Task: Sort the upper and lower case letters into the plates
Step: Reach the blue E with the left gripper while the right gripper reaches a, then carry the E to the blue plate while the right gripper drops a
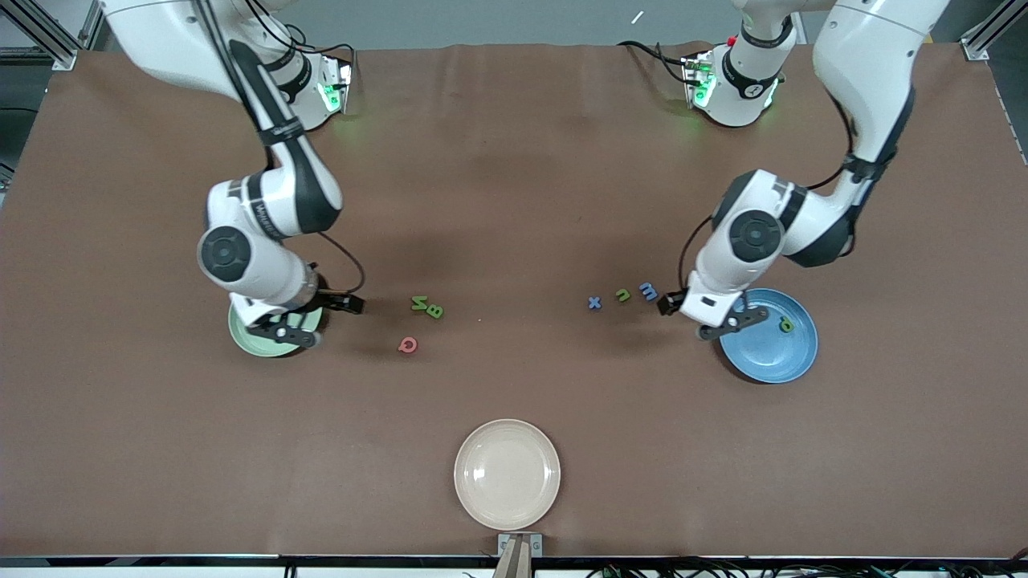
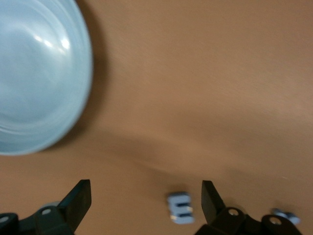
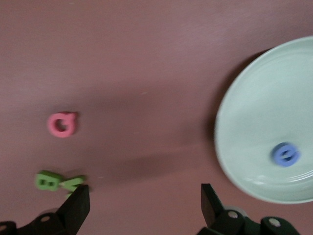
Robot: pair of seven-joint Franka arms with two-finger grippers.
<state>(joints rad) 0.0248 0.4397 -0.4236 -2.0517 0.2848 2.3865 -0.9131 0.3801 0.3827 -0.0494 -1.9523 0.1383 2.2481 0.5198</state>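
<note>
**Both grippers empty beside their plates**

The left gripper (image 1: 727,321) is hanging wide open over the blue plate's (image 1: 771,361) rim, holding nothing; a green letter (image 1: 786,324) is lying inside. The right gripper (image 1: 283,327), equally spread and empty, is hovering over the green plate (image 3: 254,127), which holds a blue letter (image 3: 285,154). Six letters are waiting on the surface (image 1: 514,201). Being tiny and flat, they risk slipping from a pinch; N (image 1: 418,303) and B (image 1: 434,311) are touching, so one grasp may drag both.
</note>
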